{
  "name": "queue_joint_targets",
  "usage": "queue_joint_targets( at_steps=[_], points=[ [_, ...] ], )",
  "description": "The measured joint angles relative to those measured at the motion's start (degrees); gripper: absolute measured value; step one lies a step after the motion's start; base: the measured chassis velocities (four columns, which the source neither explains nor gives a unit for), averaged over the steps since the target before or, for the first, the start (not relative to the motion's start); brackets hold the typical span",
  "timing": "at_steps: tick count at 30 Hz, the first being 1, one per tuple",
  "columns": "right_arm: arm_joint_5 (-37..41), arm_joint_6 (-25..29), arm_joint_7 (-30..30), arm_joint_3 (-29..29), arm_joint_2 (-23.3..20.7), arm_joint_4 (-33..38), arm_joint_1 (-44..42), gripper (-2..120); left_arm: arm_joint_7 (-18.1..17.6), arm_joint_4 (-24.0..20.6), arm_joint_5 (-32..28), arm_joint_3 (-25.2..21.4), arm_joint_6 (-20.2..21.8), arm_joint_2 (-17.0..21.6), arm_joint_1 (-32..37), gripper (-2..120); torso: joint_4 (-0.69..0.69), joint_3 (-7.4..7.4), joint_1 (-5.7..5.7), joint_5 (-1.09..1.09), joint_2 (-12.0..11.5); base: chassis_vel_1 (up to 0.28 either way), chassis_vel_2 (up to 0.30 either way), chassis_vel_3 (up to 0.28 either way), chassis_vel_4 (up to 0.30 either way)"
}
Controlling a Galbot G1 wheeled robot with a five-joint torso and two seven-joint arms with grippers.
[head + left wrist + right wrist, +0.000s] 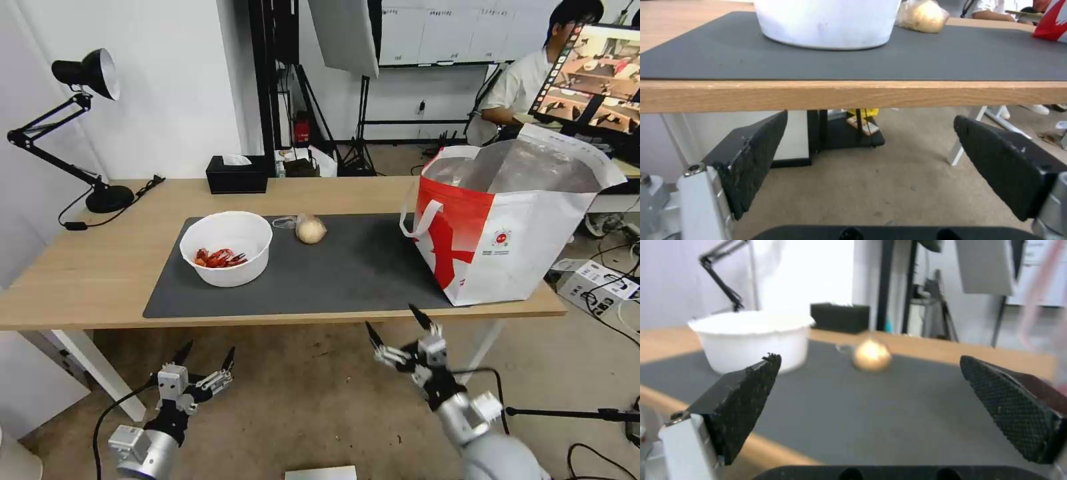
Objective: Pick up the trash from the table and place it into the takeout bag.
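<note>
Table [100, 267] stretches ahead of both grippers, its dark mat [347, 267] just beyond the near edge. Takeout bag [513, 247] stands upright on the mat's end, ahead and outward of the right gripper [398, 325], mouth gaping, foil showing. White bowl [227, 248] with red shells sits on the mat ahead of the left gripper [205, 353]; the bagged bun [310, 229] lies beside it, farther back. Both grippers hang low before the table edge, fingers spread wide, holding nothing.
</note>
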Motion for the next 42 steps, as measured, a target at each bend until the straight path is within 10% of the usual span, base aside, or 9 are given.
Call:
queue_joint_targets(
  at_steps=[8, 11, 28, 42],
  points=[
    [8.4, -5.8, 3.0, -13.0, -0.2, -6.6, 25.0, 100, 0.0, 0.0, 0.0, -0.4, 0.0, 0.0, 0.2, 100, 0.00, 0.01, 0.01, -0.01, 0.0, 0.000, 0.000, 0.000, 0.000],
    [14.6, -8.2, 6.6, -22.6, 7.3, -21.5, 43.1, 100, -0.1, 0.6, -0.1, -0.9, -0.1, -0.1, 0.4, 100, 0.00, 0.01, 0.01, -0.02, 0.0, 0.000, 0.000, 0.000, 0.000],
    [15.1, -18.8, 10.0, -28.2, 24.6, -50.6, 56.9, 100, 0.0, 1.8, -0.1, -0.9, -0.4, -0.5, 0.4, 100, 0.00, 0.00, 0.00, -0.01, 0.0, 0.000, 0.000, 0.000, 0.000],
    [13.9, -23.8, 10.4, -28.4, 31.2, -58.2, 58.7, 100, 0.1, 2.2, 0.0, -1.1, -1.0, -0.6, 0.7, 100, 0.00, 0.00, 0.00, -0.01, 0.0, 0.000, 0.000, 0.000, 0.000]
  ],
)
